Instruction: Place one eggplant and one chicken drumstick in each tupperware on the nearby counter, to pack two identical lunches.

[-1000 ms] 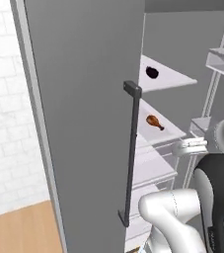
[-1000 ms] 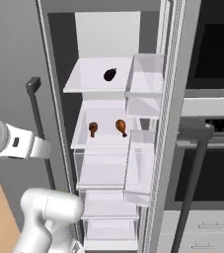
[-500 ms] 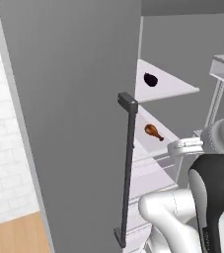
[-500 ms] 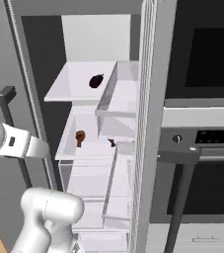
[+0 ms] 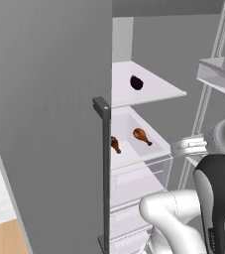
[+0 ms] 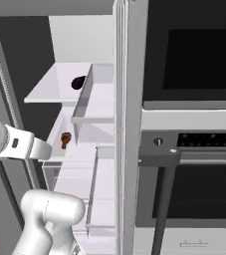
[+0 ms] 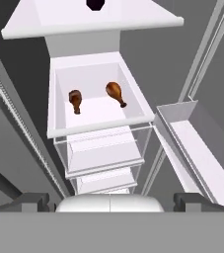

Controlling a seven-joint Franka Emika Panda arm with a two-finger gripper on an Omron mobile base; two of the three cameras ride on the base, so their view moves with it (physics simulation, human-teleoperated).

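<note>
A fridge (image 5: 44,124) is being shown with its door swung open. Inside, a white bin (image 7: 133,101) is holding two drumsticks. One drumstick (image 7: 115,92) is lying near the right wall of the bin, and the other drumstick (image 7: 75,100) is lying near the left wall, well apart from the first. Both are shiny and reddish-brown, fat at one end and thin at the bone end.

Above the bin, a white shelf (image 5: 158,92) is carrying one eggplant (image 5: 136,82), toward the back of the shelf. It is looking small, round and almost black. Only one eggplant is being seen.

Clear drawers (image 7: 103,150) are stacked under the bin. An oven (image 6: 194,149) is standing to the right of the fridge.

The gripper (image 7: 110,201) is being held spread wide, with nothing between its tips, low in front of the drawers.

Compared with a moment ago, the whole picture is shifted, because the base is being driven. The fridge shelves are now looking nearer, and the oven is taking up more of the right base view.
</note>
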